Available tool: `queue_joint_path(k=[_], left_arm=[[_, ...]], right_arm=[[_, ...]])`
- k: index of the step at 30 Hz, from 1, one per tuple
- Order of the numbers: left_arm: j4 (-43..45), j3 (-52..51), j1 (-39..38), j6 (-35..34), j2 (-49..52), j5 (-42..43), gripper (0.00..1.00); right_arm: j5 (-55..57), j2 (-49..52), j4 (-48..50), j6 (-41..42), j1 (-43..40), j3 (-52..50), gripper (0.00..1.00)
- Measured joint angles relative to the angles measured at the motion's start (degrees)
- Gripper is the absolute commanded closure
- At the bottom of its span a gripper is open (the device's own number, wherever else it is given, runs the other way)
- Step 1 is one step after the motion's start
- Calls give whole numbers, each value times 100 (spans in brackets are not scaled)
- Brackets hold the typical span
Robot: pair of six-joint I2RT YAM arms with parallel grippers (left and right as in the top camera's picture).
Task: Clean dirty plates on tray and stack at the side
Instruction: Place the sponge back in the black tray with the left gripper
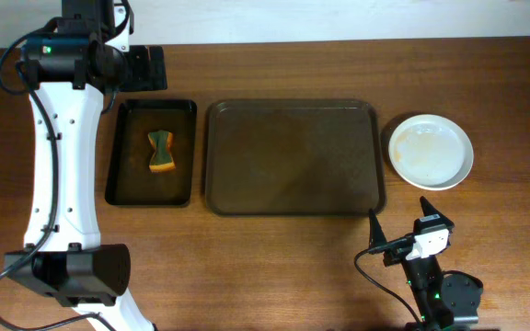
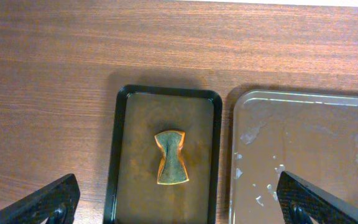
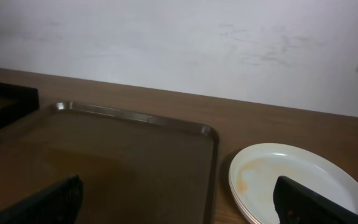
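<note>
With left hand (image 2: 179,210) and right hand (image 3: 179,205) both released and empty, the plates (image 3: 303,177) sit stacked just ahead-right of the right one, beside the tray (image 3: 135,116), where a careless swing could scatter them.

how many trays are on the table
2. The large brown tray sits mid-table; the smaller black tray lies just left of it in the overhead view, holding a sponge. None seems hidden.
</note>
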Motion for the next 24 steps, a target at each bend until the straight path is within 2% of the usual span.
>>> queue_joint_path(k=[15,16,19,21,23,24], left_arm=[[-105,-81,0,4,-57,-107,0],[417,-411,0,4,-260,-92,0],[2782,-2465,0,111,-1895,87,0],[3521,-3995,0,317,-3156,127,0],[4638,-5508,2,398,-4083,133,0],[5189,-6645,0,415,-4872,153,0]], right_arm=[[0,2,2,-2,0,0,2],[-2,2,2,0,0,0,2],[-17,2,7,-2,0,0,2],[-20,-9,7,0,0,0,2],[-20,-9,15,-2,4,2,2],[-22,-9,4,0,4,0,2]])
